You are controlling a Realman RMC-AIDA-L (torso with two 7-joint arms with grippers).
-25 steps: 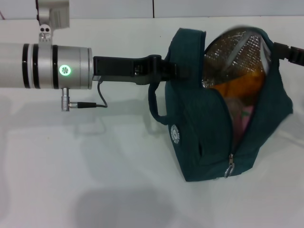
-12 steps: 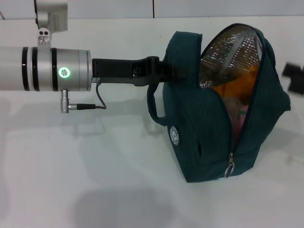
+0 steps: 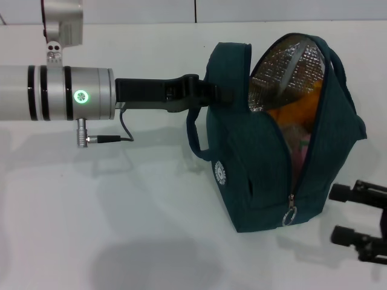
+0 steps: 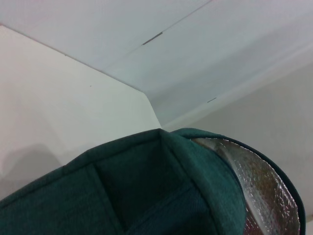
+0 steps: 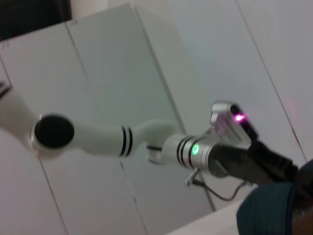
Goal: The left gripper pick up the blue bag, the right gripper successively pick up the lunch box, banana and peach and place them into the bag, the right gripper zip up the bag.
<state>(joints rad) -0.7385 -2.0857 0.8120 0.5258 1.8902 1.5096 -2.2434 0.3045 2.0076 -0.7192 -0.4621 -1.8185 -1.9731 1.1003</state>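
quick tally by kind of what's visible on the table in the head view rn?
Grippers: 2, left gripper shut on the blue bag's edge, right gripper open beside the zipper pull.
Bags: 1, unzipped.
Items visible inside bag: 2, something orange-yellow and something pink, too hidden to identify.
Total: 5.

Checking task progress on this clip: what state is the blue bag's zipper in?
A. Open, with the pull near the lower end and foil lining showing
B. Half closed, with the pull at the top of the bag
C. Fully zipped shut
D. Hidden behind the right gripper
A: the blue bag gapes open, its foil lining exposed, with the zipper pull hanging low on its front, while the right gripper sits beside the bag.
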